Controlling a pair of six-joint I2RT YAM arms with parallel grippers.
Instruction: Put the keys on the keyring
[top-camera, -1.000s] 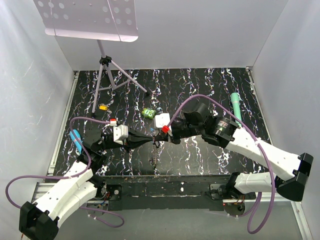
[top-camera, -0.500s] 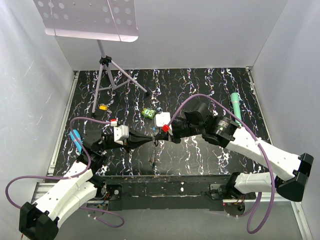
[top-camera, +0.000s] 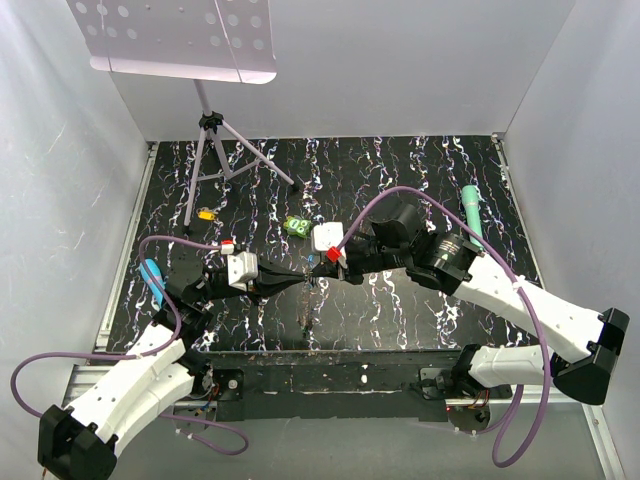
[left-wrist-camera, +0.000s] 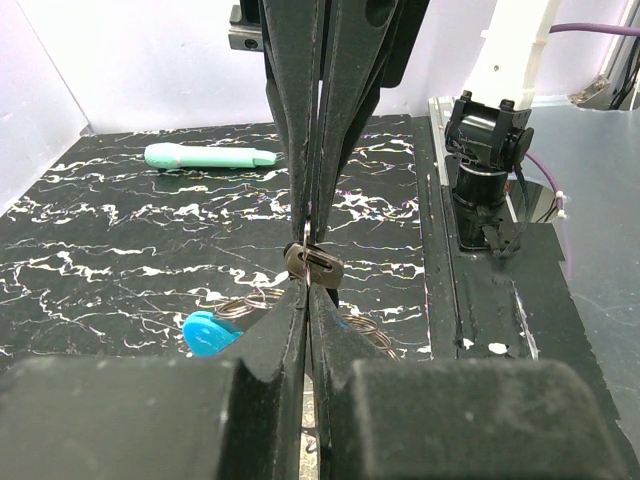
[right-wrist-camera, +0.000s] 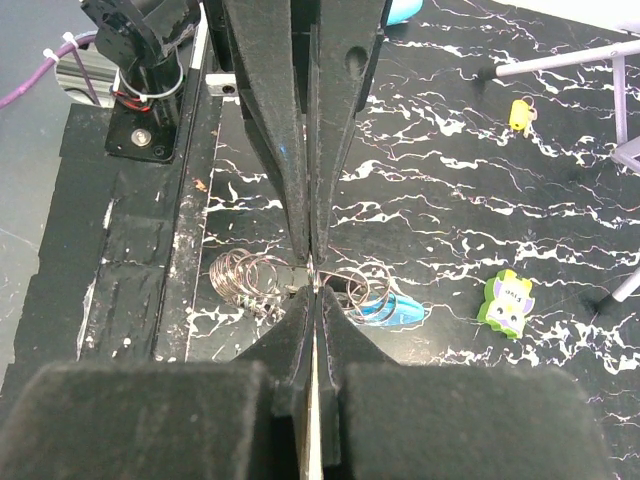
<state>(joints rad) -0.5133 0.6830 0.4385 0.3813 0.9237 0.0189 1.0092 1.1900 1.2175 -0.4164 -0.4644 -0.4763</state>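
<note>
My left gripper (top-camera: 300, 281) and right gripper (top-camera: 322, 274) meet tip to tip above the near middle of the table, both shut. Between the tips hangs the keyring: loops of thin grey wire (right-wrist-camera: 245, 280) on both sides of the jaws, also seen in the left wrist view (left-wrist-camera: 240, 305). A key with a blue plastic head (right-wrist-camera: 395, 310) hangs on the loops and shows in the left wrist view (left-wrist-camera: 205, 333). A small grey slotted metal piece (left-wrist-camera: 315, 265) sits right at the meeting tips. Which jaws hold it I cannot tell.
A green lumpy object (top-camera: 295, 227) lies just behind the grippers. A small orange-yellow piece (top-camera: 206, 213) lies near a tripod stand (top-camera: 213, 150) at the back left. A teal marker (top-camera: 471, 212) lies at the right. A light blue oblong (top-camera: 152, 281) lies at the left edge.
Both grippers stay shut and tip to tip. The right wrist has shifted very slightly up and to the right; the left arm has barely moved.
</note>
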